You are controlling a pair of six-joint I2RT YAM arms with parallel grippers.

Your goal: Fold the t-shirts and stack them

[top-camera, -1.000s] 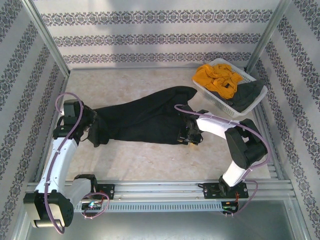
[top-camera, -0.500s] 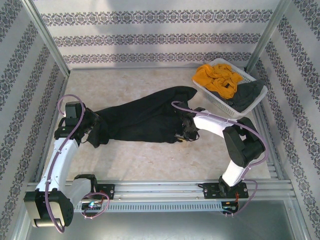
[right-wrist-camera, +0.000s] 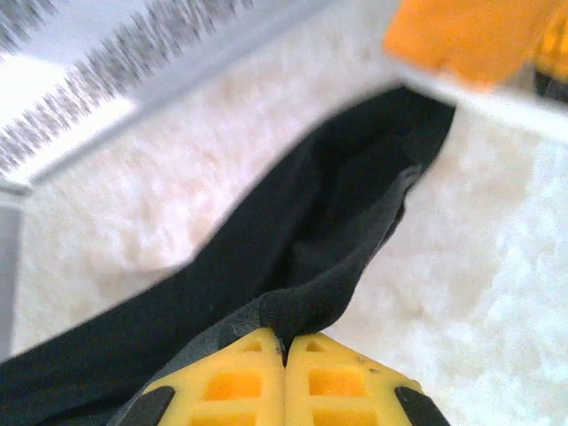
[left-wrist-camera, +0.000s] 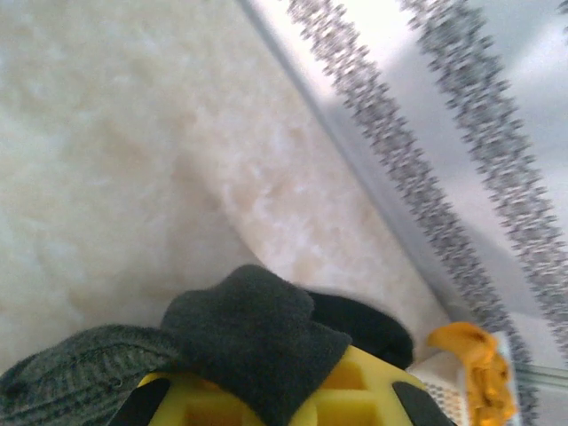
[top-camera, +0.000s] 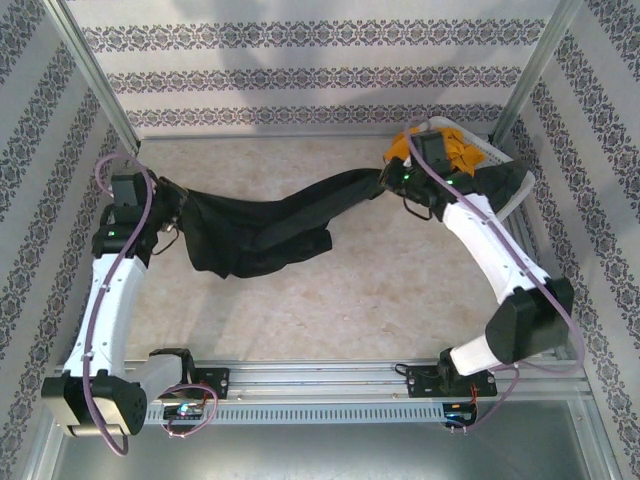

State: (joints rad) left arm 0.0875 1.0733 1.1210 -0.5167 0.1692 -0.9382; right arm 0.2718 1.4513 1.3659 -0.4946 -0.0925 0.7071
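Shirt (right-wrist-camera: pixel 293 257) in right end effector (right-wrist-camera: pixel 286 344)

The left arm (top-camera: pixel 108 300) and right arm (top-camera: pixel 492 245) are white with black joints, purple cables (top-camera: pixel 149 200) and yellow fingers (right-wrist-camera: pixel 222 382).

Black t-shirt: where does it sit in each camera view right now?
Top external: the black t-shirt is stretched left to right across the middle.
Left wrist: it is bunched at bottom centre.
Right wrist: it runs as a band from bottom left to upper right.
Shared landmark: the yellow t-shirt, near the black one's right end.
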